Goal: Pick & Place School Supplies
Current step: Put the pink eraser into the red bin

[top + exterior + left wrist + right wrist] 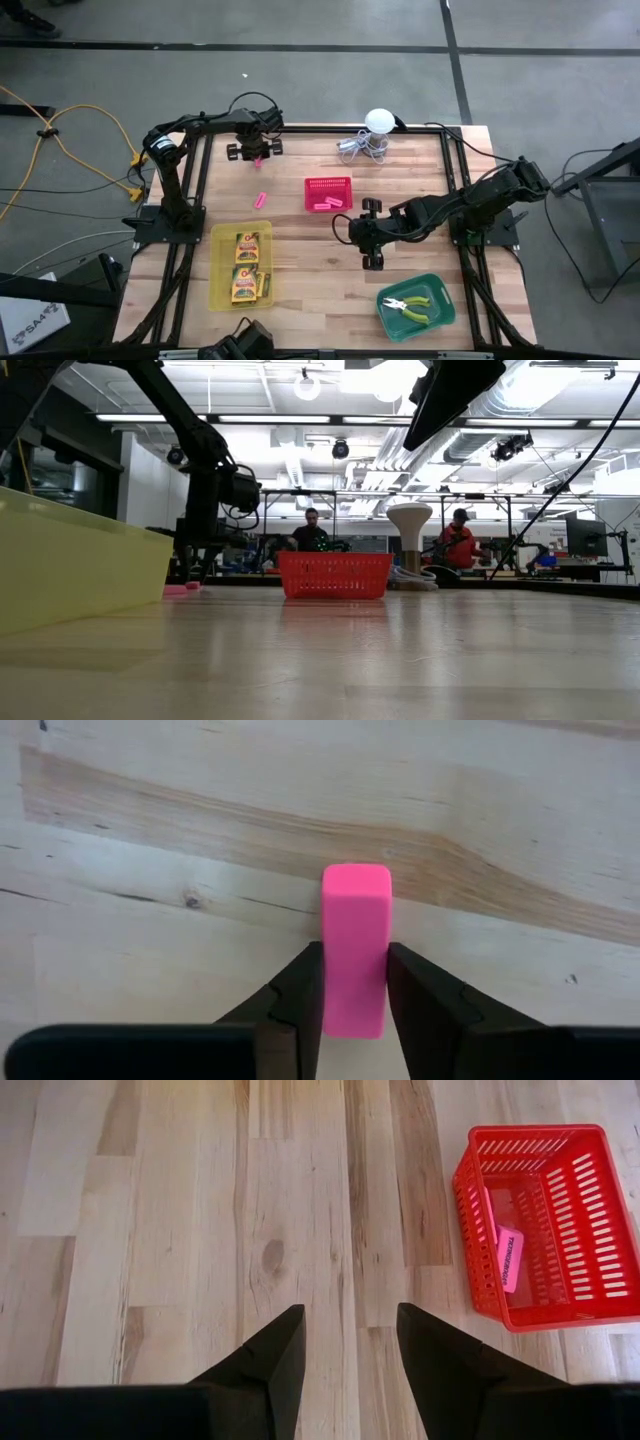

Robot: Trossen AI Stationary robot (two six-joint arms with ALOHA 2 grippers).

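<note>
A pink eraser [355, 948] is clamped in the left gripper [354, 982] jaws above the table [320, 290]. Two erasers [331, 203] lie in the red basket [328, 183] — crayon boxes [245, 266] in the yellow tray [218, 270], pliers [412, 305] in the green tray [441, 290]. The right gripper [350, 1342] jaws are parted, empty.

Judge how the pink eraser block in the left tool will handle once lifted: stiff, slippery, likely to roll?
The pink eraser block, pinched between the left tool's fingers, looks solid and stiff. Its flat faces probably prevent rolling. It seems light, and likely grippy rather than slippery.
</note>
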